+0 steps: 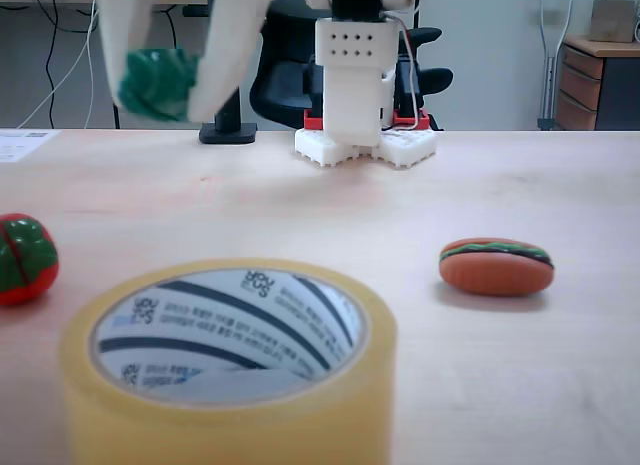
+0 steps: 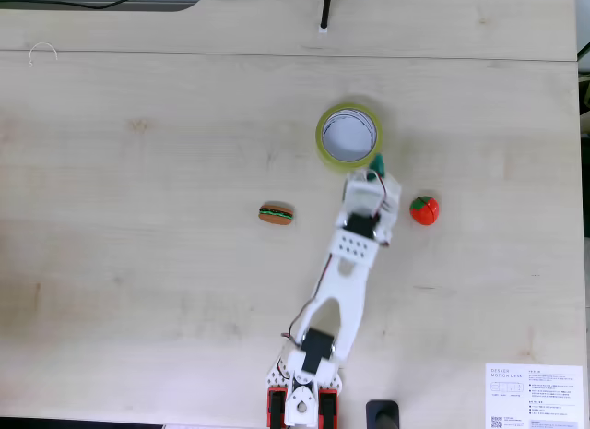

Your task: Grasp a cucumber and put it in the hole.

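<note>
Inspector: Holding the cucumber [image 1: 158,83] clear of the surface [image 1: 320,195], the hand [image 1: 175,80] shows at upper left in a fixed view, its white fingers clamped on the green toy.

Clerk: And from above?

Inspector: In a fixed view from above, the hand [image 2: 376,171] sits at the right rim of the tape roll [image 2: 324,143]. A green tip of the cucumber [image 2: 376,161] pokes out past the fingers, just beside the rim. The hole [image 2: 349,134] lies to its left. I cannot tell whether the tip overlaps the rim.

Clerk: The roll itself?

Inspector: Yellowish, standing flat on the surface. In the low fixed view it is nearest the camera, the hole [image 1: 230,335] facing up, inner wall white with dark stripes and print.

Clerk: Other items?

Inspector: A burger toy [image 1: 496,266] lies right of the roll in the low view; from above the burger toy [image 2: 276,213] lies left of the arm [image 2: 346,281]. A red-and-green round toy [image 1: 24,257] sits at the left edge low, and from above the round toy [image 2: 423,209] is just right of the hand. A printed sheet [image 2: 534,395] lies at the lower right corner.
</note>
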